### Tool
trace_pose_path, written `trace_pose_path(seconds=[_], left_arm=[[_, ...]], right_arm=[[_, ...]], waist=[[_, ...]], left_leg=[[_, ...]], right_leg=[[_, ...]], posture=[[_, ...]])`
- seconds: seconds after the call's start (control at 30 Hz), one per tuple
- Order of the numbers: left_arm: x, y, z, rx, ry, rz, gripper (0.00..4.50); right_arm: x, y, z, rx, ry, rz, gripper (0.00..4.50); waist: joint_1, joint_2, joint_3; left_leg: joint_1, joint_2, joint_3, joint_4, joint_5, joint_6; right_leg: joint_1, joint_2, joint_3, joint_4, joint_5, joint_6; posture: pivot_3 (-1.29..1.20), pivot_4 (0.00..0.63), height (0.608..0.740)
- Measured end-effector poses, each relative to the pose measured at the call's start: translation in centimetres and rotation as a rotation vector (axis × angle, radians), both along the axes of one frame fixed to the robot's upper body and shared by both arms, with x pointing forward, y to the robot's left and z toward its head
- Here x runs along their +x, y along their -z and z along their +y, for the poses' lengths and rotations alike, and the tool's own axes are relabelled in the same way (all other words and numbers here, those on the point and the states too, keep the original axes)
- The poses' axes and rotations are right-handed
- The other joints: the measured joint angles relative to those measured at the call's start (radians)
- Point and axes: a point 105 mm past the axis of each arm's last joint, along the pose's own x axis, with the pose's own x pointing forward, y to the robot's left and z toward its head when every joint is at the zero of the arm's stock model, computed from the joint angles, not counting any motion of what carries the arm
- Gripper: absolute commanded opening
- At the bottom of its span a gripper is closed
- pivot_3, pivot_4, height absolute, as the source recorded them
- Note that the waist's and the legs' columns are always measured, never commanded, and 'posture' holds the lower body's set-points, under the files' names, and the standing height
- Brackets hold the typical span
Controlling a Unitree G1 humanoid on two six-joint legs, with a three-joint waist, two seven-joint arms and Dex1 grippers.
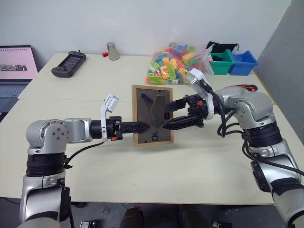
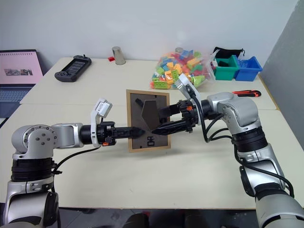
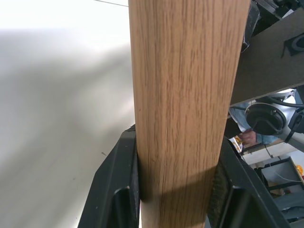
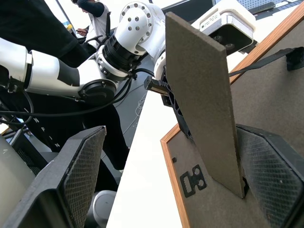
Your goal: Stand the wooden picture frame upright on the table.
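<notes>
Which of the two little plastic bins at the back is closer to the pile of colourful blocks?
The green bin. It sits right beside the bag of colourful blocks, while the blue bin stands on the green one's far side, nearer the table's right edge.

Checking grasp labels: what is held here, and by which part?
The left gripper clamps the wooden picture frame by its side rail; the right gripper holds nothing.

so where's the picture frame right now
In the head views, the wooden picture frame is mid-scene above the table, back panel facing the camera, left pincer clamping its edge, right pincer at its stand.
</notes>
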Motion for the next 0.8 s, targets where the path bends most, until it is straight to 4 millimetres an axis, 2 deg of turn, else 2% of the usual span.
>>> trace_pose_path(seconds=[0.1, 0.23, 0.47, 0.5, 0.67, 0.8], left_arm=[[0.0, 0.0, 0.0, 0.000, -0.002, -0.001, 1.29], [0.0, 0.0, 0.1, 0.002, -0.005, 0.000, 1.29], [0.5, 0.0, 0.5, 0.006, -0.043, -0.005, 1.29], [0.5, 0.0, 0.7, 0.001, -0.048, 0.003, 1.29], [0.2, -1.0, 0.8, -0.053, -0.028, 0.046, 1.29], [-0.1, -1.0, 1.0, -0.070, -0.027, 0.093, 1.29]], right_arm=[[0.7, 0.3, 0.0, -0.007, 0.035, -0.041, 4.43], [2.8, 1.4, -0.8, -0.029, 0.127, -0.063, 4.43], [4.4, 1.6, -1.3, -0.047, 0.168, -0.159, 4.43], [4.7, 1.6, -1.6, -0.054, 0.184, -0.166, 4.43], [6.2, 2.2, -6.5, -0.209, 0.317, -0.352, 4.43], [6.8, 3.3, -7.8, -0.268, 0.340, -0.507, 4.43]], waist=[[0.000, 0.000, 0.000], [0.000, 0.000, 0.000], [0.000, 0.000, 0.000], [0.000, 0.000, 0.000], [0.010, -0.001, 0.002], [-0.001, -0.001, 0.002]], left_leg=[[0.000, 0.000, 0.000, 0.000, 0.000, 0.000], [0.000, 0.000, 0.000, 0.000, 0.000, 0.000], [0.000, 0.000, 0.000, 0.000, 0.000, 0.000], [0.000, 0.000, 0.000, 0.000, 0.000, 0.000], [-0.002, 0.000, 0.000, 0.000, 0.000, 0.000], [-0.002, 0.000, 0.000, 0.000, 0.000, 0.000]], right_leg=[[0.000, 0.000, 0.000, 0.000, 0.000, 0.000], [0.000, 0.000, 0.000, 0.000, 0.000, 0.000], [0.000, 0.000, 0.000, 0.000, 0.000, 0.000], [0.000, 0.000, 0.000, 0.000, 0.000, 0.000], [0.000, 0.000, -0.001, -0.003, 0.000, 0.000], [0.000, 0.000, 0.000, -0.004, 0.000, 0.000]], posture=[[0.00, 0.150, 0.740], [0.00, 0.150, 0.740], [0.00, 0.150, 0.740], [0.00, 0.150, 0.740], [0.00, 0.150, 0.740], [0.00, 0.150, 0.740]])
